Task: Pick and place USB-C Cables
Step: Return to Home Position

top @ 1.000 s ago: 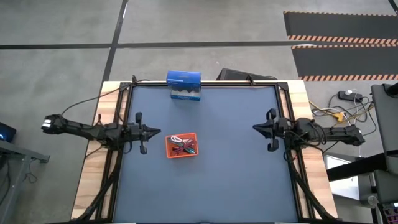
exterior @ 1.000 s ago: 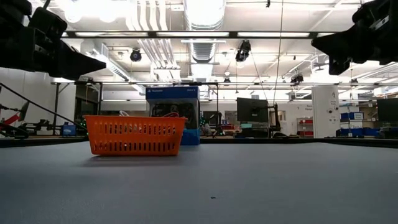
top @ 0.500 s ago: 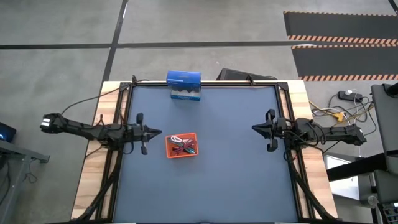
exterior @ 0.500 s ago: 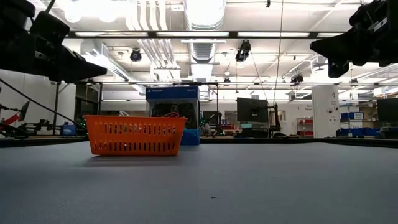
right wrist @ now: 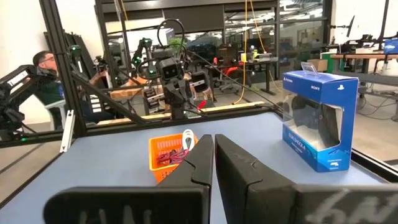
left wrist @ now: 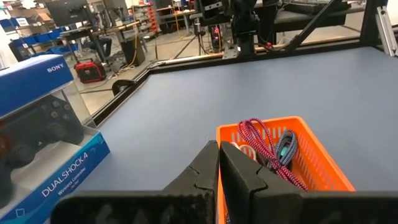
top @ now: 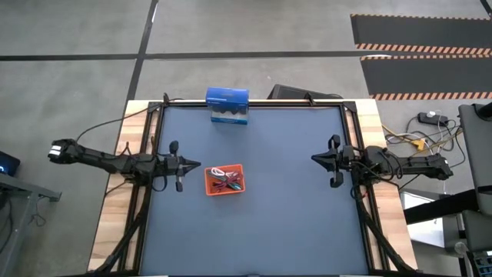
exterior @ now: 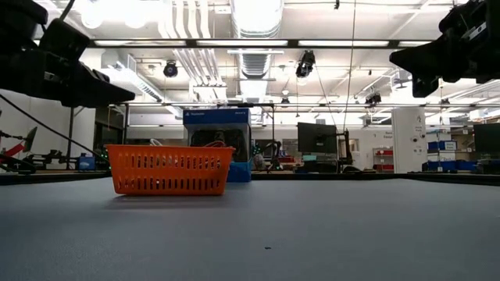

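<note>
USB-C cables [top: 227, 181] are lying in the orange tray [top: 206, 181]; I'm hovering the left gripper [top: 194, 163] at its 9 o'clock, right gripper [top: 315, 158] at 3 o'clock, both pressed together.

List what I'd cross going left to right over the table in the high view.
First the left gripper, then the orange tray holding the cables, then the right gripper.
</note>
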Controlling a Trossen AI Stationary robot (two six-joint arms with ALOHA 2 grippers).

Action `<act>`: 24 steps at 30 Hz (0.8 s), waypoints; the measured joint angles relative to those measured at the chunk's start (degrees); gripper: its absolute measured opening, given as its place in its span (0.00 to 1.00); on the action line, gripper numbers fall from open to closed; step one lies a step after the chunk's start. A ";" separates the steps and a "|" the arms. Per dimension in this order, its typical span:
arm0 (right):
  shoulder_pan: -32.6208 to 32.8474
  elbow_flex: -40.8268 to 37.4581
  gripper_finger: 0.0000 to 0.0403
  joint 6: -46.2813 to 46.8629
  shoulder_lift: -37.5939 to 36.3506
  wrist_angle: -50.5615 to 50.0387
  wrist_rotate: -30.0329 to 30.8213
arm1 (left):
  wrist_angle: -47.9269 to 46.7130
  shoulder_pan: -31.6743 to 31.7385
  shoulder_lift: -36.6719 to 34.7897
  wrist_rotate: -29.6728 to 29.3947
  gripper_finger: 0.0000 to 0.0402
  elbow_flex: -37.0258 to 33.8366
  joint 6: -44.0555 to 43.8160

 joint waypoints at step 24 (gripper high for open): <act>0.00 -0.02 0.02 -0.02 0.02 -0.01 0.00 | 0.00 0.00 4.04 -0.01 0.00 0.02 0.01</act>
